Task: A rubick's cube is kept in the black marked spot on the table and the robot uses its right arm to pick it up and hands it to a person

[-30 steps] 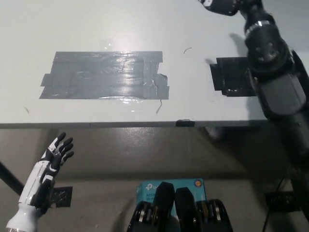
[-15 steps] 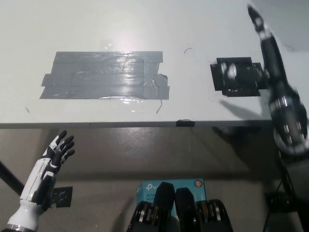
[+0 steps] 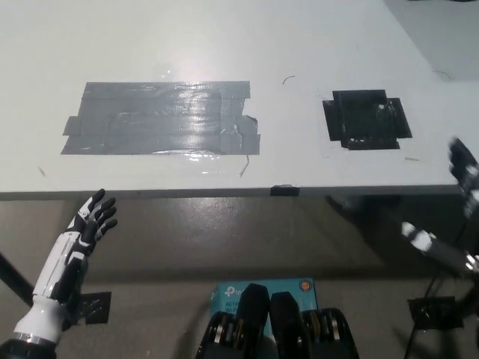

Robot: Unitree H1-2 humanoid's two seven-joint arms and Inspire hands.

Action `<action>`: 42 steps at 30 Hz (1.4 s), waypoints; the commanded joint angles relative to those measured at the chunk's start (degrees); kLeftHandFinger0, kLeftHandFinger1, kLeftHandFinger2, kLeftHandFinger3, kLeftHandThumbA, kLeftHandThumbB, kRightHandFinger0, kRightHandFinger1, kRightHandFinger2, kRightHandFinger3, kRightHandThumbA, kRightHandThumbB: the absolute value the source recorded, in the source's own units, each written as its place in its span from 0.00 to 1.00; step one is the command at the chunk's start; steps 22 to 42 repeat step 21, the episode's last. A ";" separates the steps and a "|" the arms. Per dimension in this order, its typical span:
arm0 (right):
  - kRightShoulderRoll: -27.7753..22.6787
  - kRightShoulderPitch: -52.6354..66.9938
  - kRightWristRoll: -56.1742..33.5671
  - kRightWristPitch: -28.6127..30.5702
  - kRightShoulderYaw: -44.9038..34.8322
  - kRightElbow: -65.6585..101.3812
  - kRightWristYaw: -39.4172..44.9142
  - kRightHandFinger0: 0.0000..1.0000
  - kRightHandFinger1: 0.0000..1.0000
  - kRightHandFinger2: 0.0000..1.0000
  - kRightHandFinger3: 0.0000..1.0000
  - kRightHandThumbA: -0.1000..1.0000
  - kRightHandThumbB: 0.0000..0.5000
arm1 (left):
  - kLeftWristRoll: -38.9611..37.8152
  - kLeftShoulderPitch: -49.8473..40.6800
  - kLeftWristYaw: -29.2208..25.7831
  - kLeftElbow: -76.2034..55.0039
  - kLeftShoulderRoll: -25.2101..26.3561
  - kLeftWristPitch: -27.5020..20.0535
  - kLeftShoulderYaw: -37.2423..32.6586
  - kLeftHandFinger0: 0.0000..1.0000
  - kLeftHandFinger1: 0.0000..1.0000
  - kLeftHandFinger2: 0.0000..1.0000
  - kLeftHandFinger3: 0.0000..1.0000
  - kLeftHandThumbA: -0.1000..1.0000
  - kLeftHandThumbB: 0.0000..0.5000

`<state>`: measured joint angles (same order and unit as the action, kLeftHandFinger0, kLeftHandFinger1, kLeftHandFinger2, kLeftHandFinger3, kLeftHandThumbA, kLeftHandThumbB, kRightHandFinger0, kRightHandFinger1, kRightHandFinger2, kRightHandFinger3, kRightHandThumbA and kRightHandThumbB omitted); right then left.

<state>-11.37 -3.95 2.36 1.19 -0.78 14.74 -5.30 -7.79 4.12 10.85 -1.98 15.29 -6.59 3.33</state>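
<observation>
Head view, looking steeply down on a pale tabletop [image 3: 314, 45] whose near edge crosses the middle of the frame. Black marked spot [image 3: 367, 120] of dark tape lying flat toward the right side of the tabletop, bare, with a few glints of light on its surface; no cube seen on it or anywhere else in view. Large patch of grey tape [image 3: 163, 118] stuck flat on the tabletop to the left of centre, well apart from the black spot, shiny and wrinkled, with overlapping strips and a loose curl at its right end. Small dark tab [image 3: 284, 190] on the tabletop's near edge, between the two patches. Below the edge, brown floor [image 3: 224, 239] in shadow.

White left hand [image 3: 91, 224] at lower left, below the tabletop edge and off it, resting with fingers spread apart and pointing up and to the right, holding nothing. Right hand [image 3: 464, 176] only partly visible at the far right edge, blurred, across the tabletop's near edge at the right, well clear of the black spot; cannot tell whether open or closed, nor whether anything is held.

Teal box [image 3: 232, 295] with a white logo on the floor at bottom centre.
</observation>
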 commanded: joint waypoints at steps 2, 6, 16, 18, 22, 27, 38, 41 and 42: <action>0.38 0.78 -8.23 16.26 -4.95 -10.02 1.48 1.00 1.00 1.00 1.00 0.86 0.14 | -0.06 1.46 1.34 -1.79 2.16 -0.24 0.34 1.00 1.00 1.00 1.00 0.90 0.37; -0.23 0.44 -8.49 16.96 -4.90 -13.37 3.29 1.00 1.00 1.00 1.00 0.87 0.22 | 0.35 0.79 0.91 -1.71 1.80 -1.17 0.46 1.00 1.00 1.00 1.00 0.90 0.35; -0.87 3.34 -10.54 18.95 -4.53 -13.86 6.81 1.00 1.00 1.00 1.00 0.86 0.26 | 0.70 -2.51 0.80 -2.61 0.99 -1.34 0.00 1.00 1.00 1.00 1.00 0.90 0.35; -1.17 4.02 -10.22 20.46 -4.11 -14.69 7.80 1.00 1.00 1.00 1.00 0.86 0.28 | 0.61 -3.14 1.07 -2.46 0.98 -1.92 -0.10 1.00 1.00 1.00 1.00 0.90 0.35; -1.25 3.91 -9.67 21.07 -3.76 -15.24 8.32 1.00 1.00 1.00 1.00 0.86 0.29 | 0.36 -3.33 1.13 -2.56 1.05 -1.64 -0.01 1.00 1.00 1.00 1.00 0.89 0.36; -1.25 3.91 -9.67 21.07 -3.76 -15.24 8.32 1.00 1.00 1.00 1.00 0.86 0.29 | 0.36 -3.33 1.13 -2.56 1.05 -1.64 -0.01 1.00 1.00 1.00 1.00 0.89 0.36; -1.25 3.91 -9.67 21.07 -3.76 -15.24 8.32 1.00 1.00 1.00 1.00 0.86 0.29 | 0.36 -3.33 1.13 -2.56 1.05 -1.64 -0.01 1.00 1.00 1.00 1.00 0.89 0.36; -1.25 3.91 -9.67 21.07 -3.76 -15.24 8.32 1.00 1.00 1.00 1.00 0.86 0.29 | 0.36 -3.33 1.13 -2.56 1.05 -1.64 -0.01 1.00 1.00 1.00 1.00 0.89 0.36; -1.25 3.91 -9.67 21.07 -3.76 -15.24 8.32 1.00 1.00 1.00 1.00 0.86 0.29 | 0.36 -3.33 1.13 -2.56 1.05 -1.64 -0.01 1.00 1.00 1.00 1.00 0.89 0.36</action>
